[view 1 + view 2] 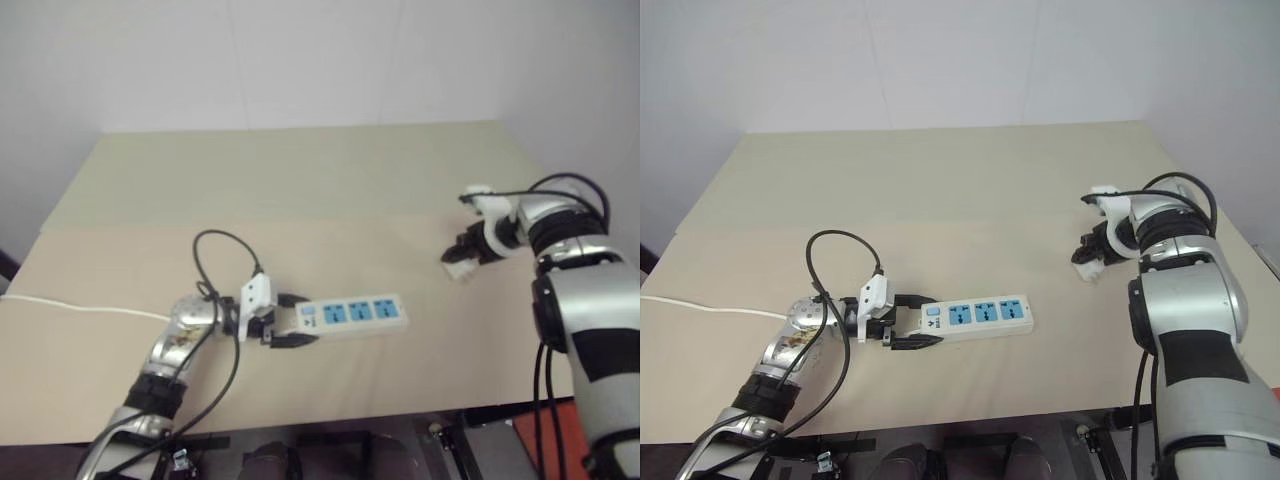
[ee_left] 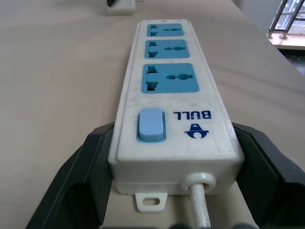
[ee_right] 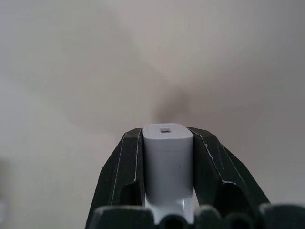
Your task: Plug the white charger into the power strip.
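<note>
Tabletop scene midway through the plugging task. The power strip point(image 1: 352, 314) lies flat on the tan table point(image 1: 300, 190), near the front edge and about at the centre, its three blue sockets in a row running rightward and all unoccupied. The left gripper point(image 1: 290, 325) is clenched on the strip's left end, one black finger on each long side beside the blue switch point(image 2: 151, 124), where the thin white cord point(image 2: 198, 206) leaves the casing.

Well apart, toward the right side of the table, the right gripper point(image 1: 1090, 262) grasps the white charger point(image 3: 167, 160); the right wrist view shows the small boxy body pinched between both fingers, with a slot-like opening on its exposed end face. The charger is clear of the tabletop.

Progress, as judged: both objects are secured, so the pick-up and bracing stages appear complete. Remaining, as judged: carrying the charger leftward to the strip, lining its prongs up over a socket, pressing it home, and letting go.
</note>
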Controlling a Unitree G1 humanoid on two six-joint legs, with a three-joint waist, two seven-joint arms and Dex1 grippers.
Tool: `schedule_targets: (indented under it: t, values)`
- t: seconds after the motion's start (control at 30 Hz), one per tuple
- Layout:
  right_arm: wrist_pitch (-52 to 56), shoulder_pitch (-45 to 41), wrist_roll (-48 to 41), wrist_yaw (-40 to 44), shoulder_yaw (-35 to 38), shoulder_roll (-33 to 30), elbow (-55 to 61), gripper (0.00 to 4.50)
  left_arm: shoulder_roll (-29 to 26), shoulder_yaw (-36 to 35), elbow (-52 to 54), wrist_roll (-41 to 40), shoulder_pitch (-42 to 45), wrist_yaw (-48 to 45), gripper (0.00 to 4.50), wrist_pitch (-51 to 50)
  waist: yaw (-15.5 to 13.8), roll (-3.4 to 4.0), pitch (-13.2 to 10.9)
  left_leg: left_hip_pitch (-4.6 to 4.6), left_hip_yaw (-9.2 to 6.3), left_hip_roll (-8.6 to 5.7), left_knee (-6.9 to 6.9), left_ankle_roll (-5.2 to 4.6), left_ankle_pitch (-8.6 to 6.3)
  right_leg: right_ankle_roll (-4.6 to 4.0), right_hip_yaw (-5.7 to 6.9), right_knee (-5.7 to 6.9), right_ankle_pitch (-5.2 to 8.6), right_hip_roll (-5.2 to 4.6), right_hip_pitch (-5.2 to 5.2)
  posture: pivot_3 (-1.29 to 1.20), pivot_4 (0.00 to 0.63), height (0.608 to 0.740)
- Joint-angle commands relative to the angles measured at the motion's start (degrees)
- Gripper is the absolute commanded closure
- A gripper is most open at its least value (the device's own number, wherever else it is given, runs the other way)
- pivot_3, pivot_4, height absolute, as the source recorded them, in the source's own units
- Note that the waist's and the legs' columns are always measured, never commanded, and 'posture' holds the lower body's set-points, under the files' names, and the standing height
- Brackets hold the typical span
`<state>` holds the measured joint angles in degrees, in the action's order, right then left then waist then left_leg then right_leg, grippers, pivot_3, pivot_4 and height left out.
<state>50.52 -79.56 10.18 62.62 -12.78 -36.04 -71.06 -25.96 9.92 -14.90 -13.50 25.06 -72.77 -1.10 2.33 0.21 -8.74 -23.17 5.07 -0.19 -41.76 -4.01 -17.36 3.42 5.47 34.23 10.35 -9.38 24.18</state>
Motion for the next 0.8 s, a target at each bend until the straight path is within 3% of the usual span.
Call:
schedule_targets:
  t: [0.03, 0.2, 0.37, 0.57, 0.8]
  values:
    - [1.5, 3.6, -5.3, 7.8, 2.8, -4.5, 19.7, 3.35, 0.4, 1.7, -1.0, 0.8, 2.1, -0.9, 1.24, -0.1, -0.3, 0.00, 0.0, -0.02, -0.02, 0.00, 0.01, 0.00, 0.00, 0.00, 0.01, -0.02, 0.00, 0.00, 0.02, 0.00, 0.150, 0.740]
    - [5.5, 19.0, -17.7, 8.0, 14.4, -6.4, 53.4, 3.35, 1.3, 2.5, -4.5, 1.2, 5.5, -2.3, 1.24, 1.4, -1.2, -0.01, 0.0, -0.06, -0.07, 0.02, 0.02, 0.00, 0.00, 0.01, 0.09, -0.08, 0.00, 0.01, -0.01, 0.00, 0.150, 0.740]
    - [1.5, 32.5, -26.1, 0.9, 23.5, -0.3, 72.5, 3.35, 2.6, 3.9, -9.1, 2.6, 8.7, -4.6, 1.24, 4.2, -1.9, -0.02, 0.0, -0.03, -0.02, 0.00, -0.11, 0.00, 0.00, -0.02, 0.09, 0.00, -0.04, 0.00, -0.04, 0.00, 0.150, 0.740]
    - [-5.2, 42.0, -34.4, 2.3, 23.4, 4.3, 80.0, 3.35, 3.6, 4.7, -10.5, 3.5, 8.5, -5.4, 1.24, 5.8, -2.2, -0.05, 0.0, -0.06, -0.04, -0.06, -0.10, -0.02, 0.01, -0.02, 0.11, -0.06, -0.04, 0.01, -0.05, 0.00, 0.150, 0.740]
    - [-14.4, 45.2, -36.7, 5.0, 19.2, 6.5, 77.3, 3.35, 2.9, 4.7, -7.6, 3.6, 5.4, -3.9, 1.24, 4.3, -2.1, -0.05, 0.0, 0.03, -0.06, -0.06, -0.10, -0.03, 0.01, -0.02, 0.08, -0.04, -0.04, 0.05, -0.10, 0.00, 0.150, 0.740]
